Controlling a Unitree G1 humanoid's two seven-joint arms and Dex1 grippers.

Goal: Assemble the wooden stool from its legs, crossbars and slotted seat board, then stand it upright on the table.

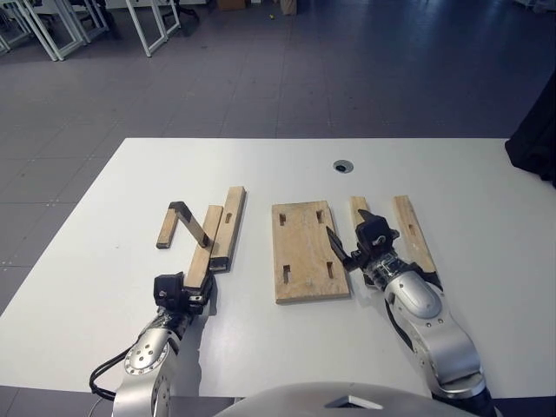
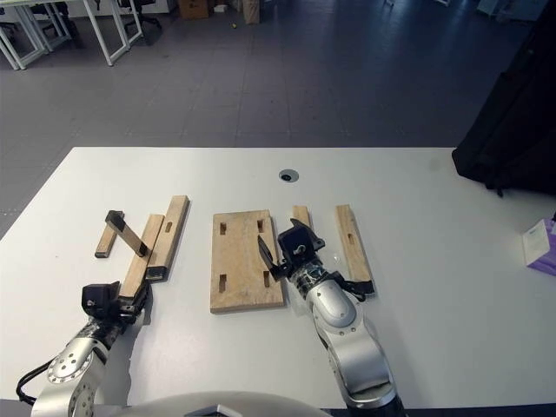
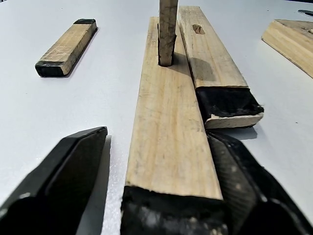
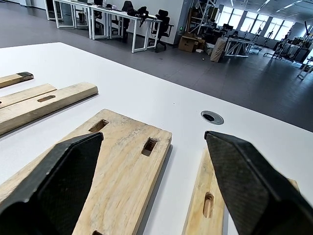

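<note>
Our left tool stands open around the near end of the pale black-ended wooden leg. A skewed squeeze might lever its slanted wooden crossbar out. Our right tool hovers open, empty.

2 head eyes: high, forward-down, whole table | 2 wrist cams: low, close | shared: seat board

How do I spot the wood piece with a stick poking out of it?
Find the slotted seat board in the middle of the white table, then look to the robot's left, where two long wooden legs lie side by side. It is the outer leg, its near end inside the open left gripper. Unlike its neighbour, it has a crossbar standing tilted out of its slot.
</note>
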